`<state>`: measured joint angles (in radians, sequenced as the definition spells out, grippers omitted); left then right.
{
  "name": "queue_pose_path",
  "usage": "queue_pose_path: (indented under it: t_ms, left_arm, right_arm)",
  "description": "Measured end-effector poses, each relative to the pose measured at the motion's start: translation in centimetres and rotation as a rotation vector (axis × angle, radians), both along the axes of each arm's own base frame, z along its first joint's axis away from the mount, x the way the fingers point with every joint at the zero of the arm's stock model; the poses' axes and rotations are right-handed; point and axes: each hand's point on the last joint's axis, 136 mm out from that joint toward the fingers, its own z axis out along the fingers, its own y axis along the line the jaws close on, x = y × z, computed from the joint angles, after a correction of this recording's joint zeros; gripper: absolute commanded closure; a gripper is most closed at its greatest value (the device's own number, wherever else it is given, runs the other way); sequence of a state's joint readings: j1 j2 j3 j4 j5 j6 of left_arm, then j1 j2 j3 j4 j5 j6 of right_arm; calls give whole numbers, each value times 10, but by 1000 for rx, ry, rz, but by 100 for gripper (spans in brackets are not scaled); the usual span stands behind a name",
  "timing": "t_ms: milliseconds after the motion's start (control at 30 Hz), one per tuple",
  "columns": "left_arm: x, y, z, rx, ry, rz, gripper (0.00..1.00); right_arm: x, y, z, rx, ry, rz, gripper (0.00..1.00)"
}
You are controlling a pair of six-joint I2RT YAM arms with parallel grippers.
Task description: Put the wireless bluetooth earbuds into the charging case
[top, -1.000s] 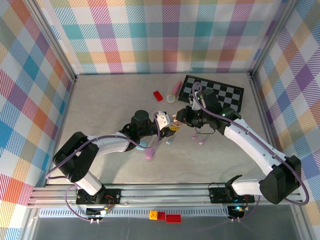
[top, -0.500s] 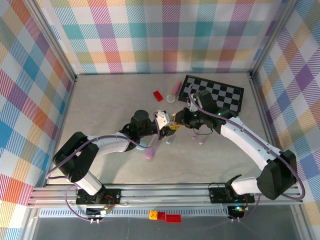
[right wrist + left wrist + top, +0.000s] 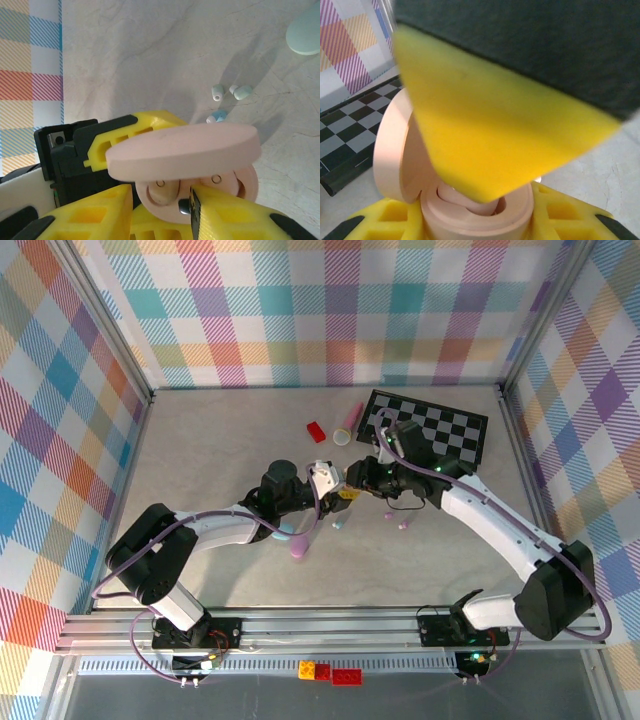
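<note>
The right gripper point(image 3: 162, 199) is seen with its yellow fingers a little apart, poised just over the open wells of the pink charging case point(image 3: 185, 150). Nothing is seen clamped between them. The case is gripped at its base by the left gripper point(image 3: 475, 222), which is closed on it from both sides. It appears to be held clear of the table point(image 3: 200, 460), with the lid hinged up.

Two pink earbuds point(image 3: 159, 192) can be made out in the wells under the lid, one between the right fingers and the other beside it. Whether each is fully seated cannot be told.

On the table below, a mint pair point(image 3: 217, 92) and a blue bud point(image 3: 217, 116) lie loose and close together, with a mint case point(image 3: 305, 35) well apart from them. A chessboard point(image 3: 430, 425) and a red brick point(image 3: 316, 431) lie further back.

The insertion of the pink pair is judged to be at its end. The next move is judged to call for the right fingers to be lifted clear without the buds being dragged out. The lid may then need to be pressed down.
</note>
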<state>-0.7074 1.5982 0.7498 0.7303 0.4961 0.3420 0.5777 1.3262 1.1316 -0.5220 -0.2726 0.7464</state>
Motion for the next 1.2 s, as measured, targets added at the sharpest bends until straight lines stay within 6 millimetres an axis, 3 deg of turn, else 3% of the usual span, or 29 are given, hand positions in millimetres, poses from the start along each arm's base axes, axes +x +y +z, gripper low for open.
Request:
queue_pose_path:
  t_ms: [167,333,567,767,1000,1200]
  left_arm:
    - [-1,3,2,-38,5,10,68]
    - [-3,5,-2,-38,6,12,68]
    - [-5,6,2,-41,-7,8,68]
    - [-5,6,3,-38,-16,6,68]
    - [-1,6,6,-19,-15,20,68]
    - [5,3,20,-49,-23,35,68]
  right_arm:
    - [-7,-11,22,5,-67,-17,56]
    - [-5,-21,42,7,-140,-48,41]
    - [28,-22,34,-22,-88,-112,35]
    - [43,-20,8,-65,-23,-136,32]
    - [30,-25,-2,-51,10,-143,28]
    - [12,-33,18,18,-35,-150,24]
